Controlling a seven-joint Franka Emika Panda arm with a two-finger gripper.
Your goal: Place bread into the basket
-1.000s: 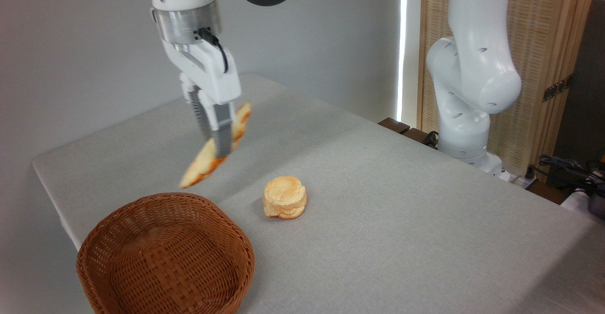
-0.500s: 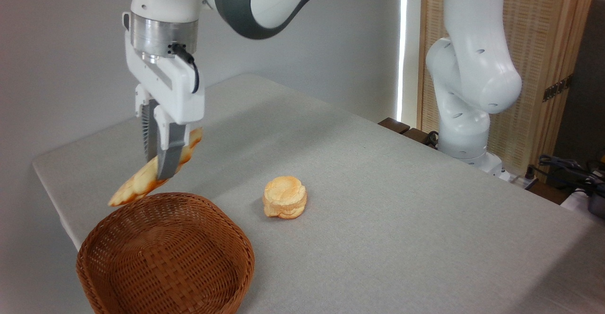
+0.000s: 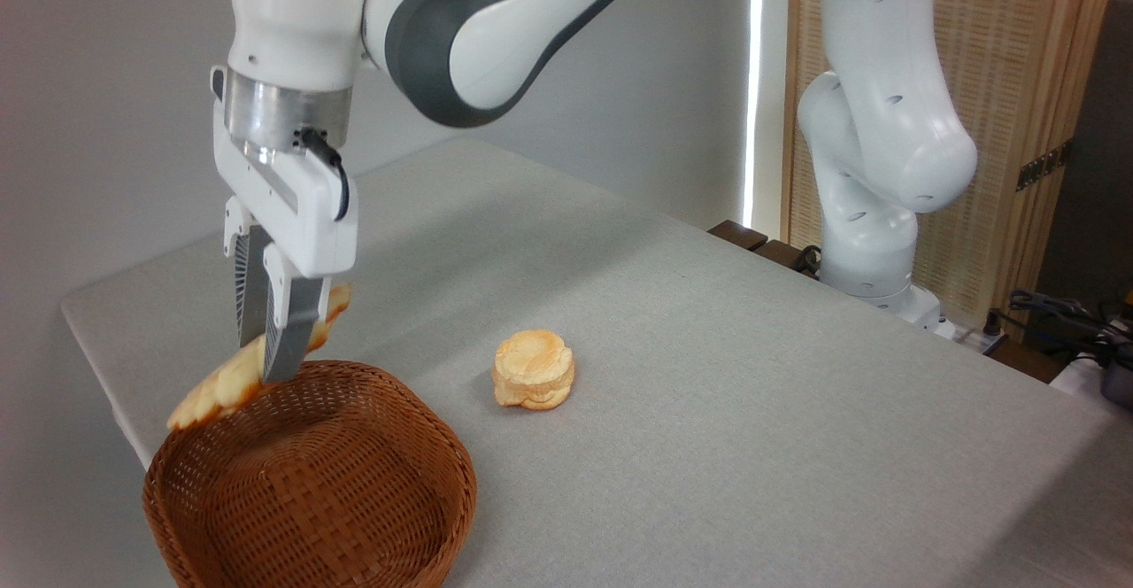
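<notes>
The bread [image 3: 232,375], a long golden-yellow braided loaf with toasted ridges, is held in the air by the gripper [image 3: 270,367] and hangs tilted over the far left rim of the basket [image 3: 310,482]. The step in hand is judged to be the carry: the loaf is lifted and brought above the basket but is not yet released into it.

The gripper is closed narrowly on the bread, pinched at about the loaf's middle between two grey ribbed fingers [image 3: 288,331] that point down at a slant. Nothing else is touched by the fingers. The upper end of the loaf shows behind the fingers at about 1 o'clock from the grip; the lower end slopes away toward 8 o'clock and reaches out past the basket's rim on the left. Whether the low end brushes the rim cannot be told from this view.

The round brown wicker basket is seen to be empty, with its open centre lying at about 5 o'clock from the gripper. For the next move, a parting of the fingers is judged to be called for, so that the loaf drops into the basket; the overhanging end may catch the rim and tip out.

A small round stacked bun [image 3: 534,382] rests on the grey table [image 3: 752,411], well apart at 3 o'clock from the basket's far rim.
</notes>
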